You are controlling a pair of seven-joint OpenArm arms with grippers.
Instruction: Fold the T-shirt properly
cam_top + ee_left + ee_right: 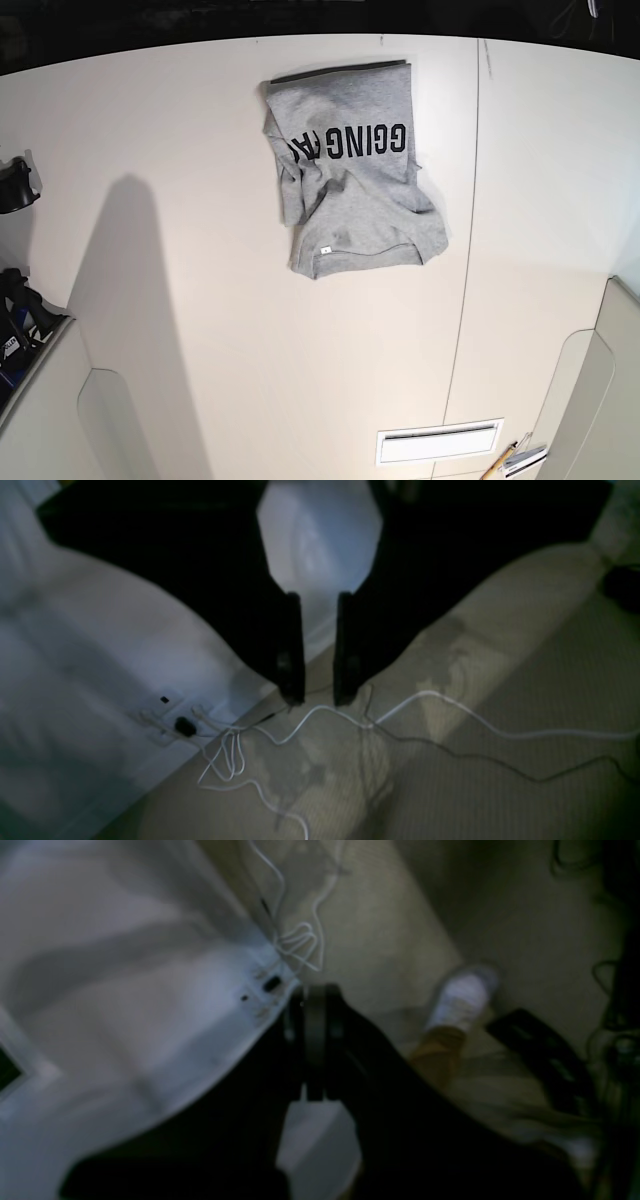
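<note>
The T-shirt (345,175) lies rumpled toward the desk's (200,300) far side. It looks soft and light; pinch a hem corner. Left gripper (319,700) slightly parted, empty; right gripper (315,995) closed, empty.

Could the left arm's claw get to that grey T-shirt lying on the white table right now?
Probably yes. The grey T-shirt lies alone on the white table with nothing around or over it. The left claw, its jaws slightly apart, hangs past the table's edge over the floor, so it must travel first.

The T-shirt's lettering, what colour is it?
Black, on the heather-grey T-shirt; clearest in the base view.
</note>
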